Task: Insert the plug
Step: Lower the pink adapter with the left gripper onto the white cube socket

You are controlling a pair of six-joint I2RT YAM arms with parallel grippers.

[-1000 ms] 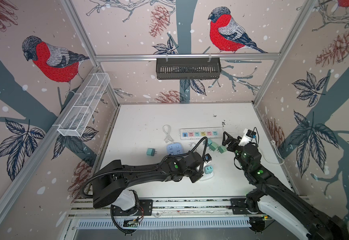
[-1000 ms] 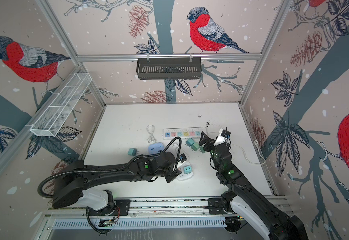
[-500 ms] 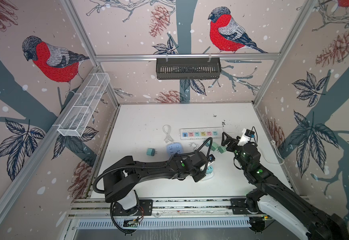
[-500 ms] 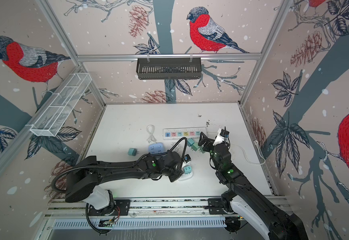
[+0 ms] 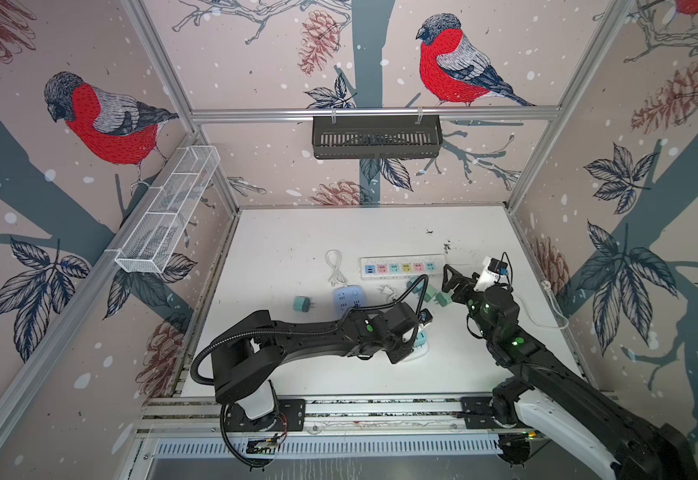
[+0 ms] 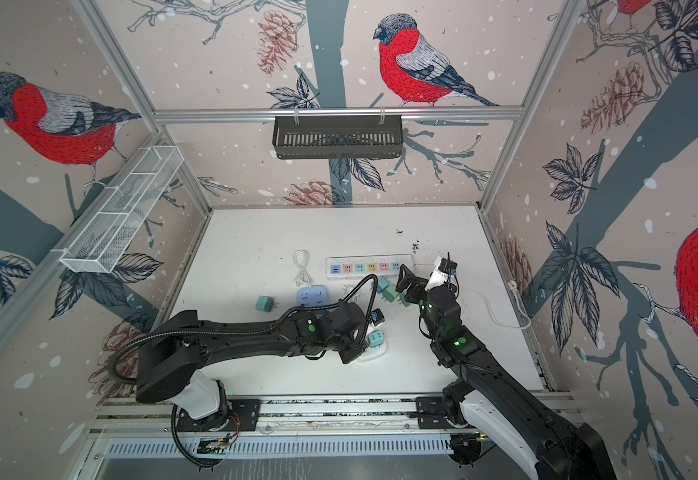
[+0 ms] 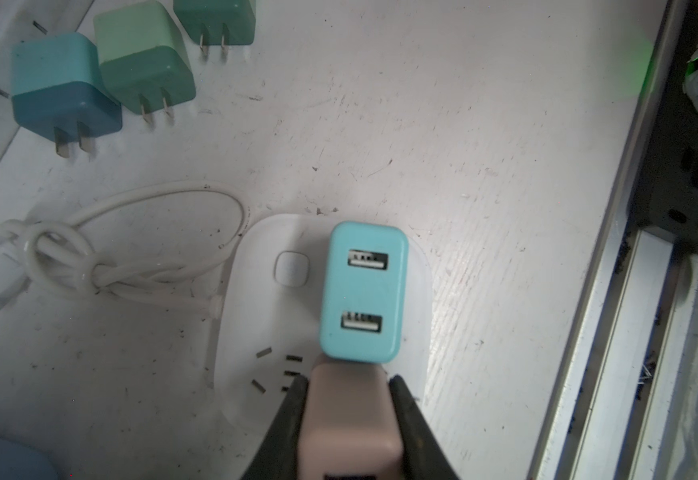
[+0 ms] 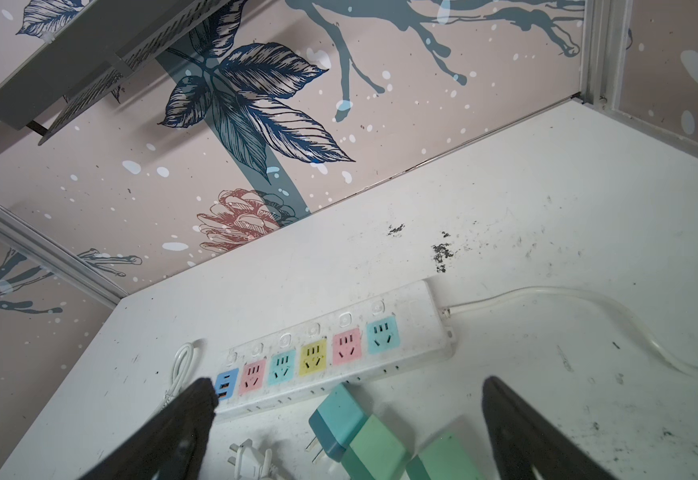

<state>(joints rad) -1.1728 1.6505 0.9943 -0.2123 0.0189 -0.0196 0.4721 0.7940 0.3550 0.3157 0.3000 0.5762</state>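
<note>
Clamps beige plug in left gripper over white socket, free slots just beside, blue charger at two o'clock in a top view, right gripper gaping.

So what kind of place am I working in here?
Probably a lab robot cell, not a home: aluminium frame, printed bird wall panels, scuffed white tabletop with a mounting rail at its front.

White table with power strip, coiled cable, blue socket block, white socket pad, loose teal plugs.
</note>
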